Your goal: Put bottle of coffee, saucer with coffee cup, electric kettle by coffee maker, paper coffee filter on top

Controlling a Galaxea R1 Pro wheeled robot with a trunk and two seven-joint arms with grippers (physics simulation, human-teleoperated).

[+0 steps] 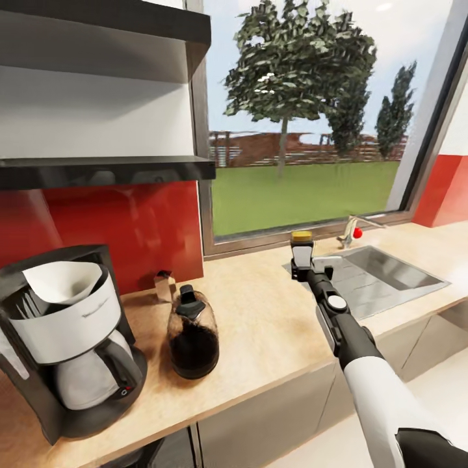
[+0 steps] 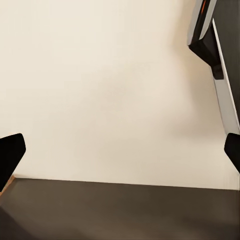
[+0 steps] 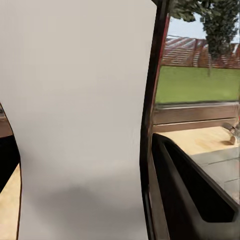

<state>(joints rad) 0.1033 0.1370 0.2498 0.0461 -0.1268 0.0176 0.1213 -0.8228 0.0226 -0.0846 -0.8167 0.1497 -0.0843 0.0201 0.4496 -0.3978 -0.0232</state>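
The coffee maker (image 1: 68, 341) stands on the kitchen countertop (image 1: 273, 325) and serves as the reference point. The paper coffee filter (image 1: 62, 281) sits in the open top of the coffee maker. The electric kettle (image 1: 192, 335) stands upright just beside the coffee maker, on the side toward the sink (image 1: 377, 276). A small carton (image 1: 163, 286) stands behind the kettle, against the red backsplash (image 1: 130, 227). The kitchen shelf (image 1: 104, 170) runs along the wall above the coffee maker.

The right gripper (image 1: 301, 257) is extended over the countertop, well apart from the coffee maker and near the sink. Its jaws are closed on the bottle of coffee (image 1: 301, 238); the yellow cap projects above the fingers. In the right wrist view the pale label of the bottle (image 3: 85, 125) lies between the dark fingers (image 3: 190, 190).

In the left wrist view, the left gripper (image 2: 120, 155) has its jaws spread wide, holding nothing, facing a pale surface.
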